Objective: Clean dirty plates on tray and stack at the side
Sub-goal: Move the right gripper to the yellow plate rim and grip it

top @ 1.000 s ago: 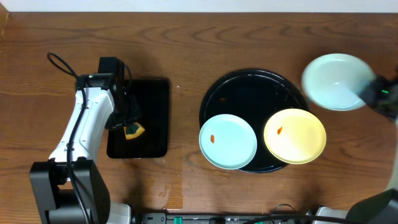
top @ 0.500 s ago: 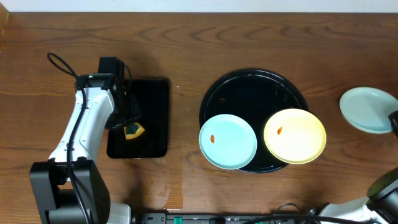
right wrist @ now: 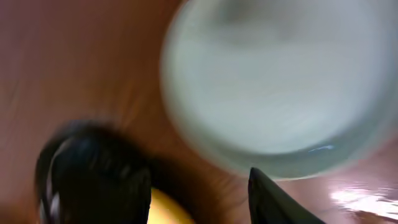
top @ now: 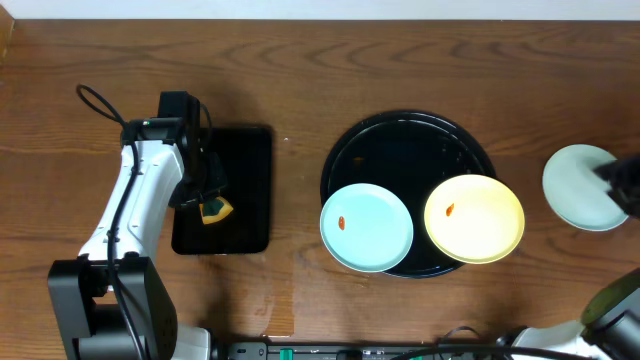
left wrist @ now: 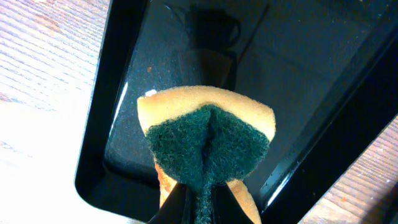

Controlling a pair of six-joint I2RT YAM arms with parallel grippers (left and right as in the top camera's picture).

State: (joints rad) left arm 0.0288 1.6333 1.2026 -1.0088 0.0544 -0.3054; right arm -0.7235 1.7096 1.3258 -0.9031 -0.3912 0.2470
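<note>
At left, left hand (top: 207, 198) clamped tight on yellow sponge with green scouring face (left wrist: 208, 146), above small rectangular black tray (top: 245, 160). At centre, large round glossy black tray (top: 400, 140) carried pale blue plate (top: 366, 227) and pale yellow plate (top: 474, 218) side by side at near rim, each orange-smeared. Second pale blue plate (top: 578, 187) sat right of round tray, off it. Right hand (top: 622, 186) at that plate's right edge; view blurred, jaws part open, not gripping.
</note>
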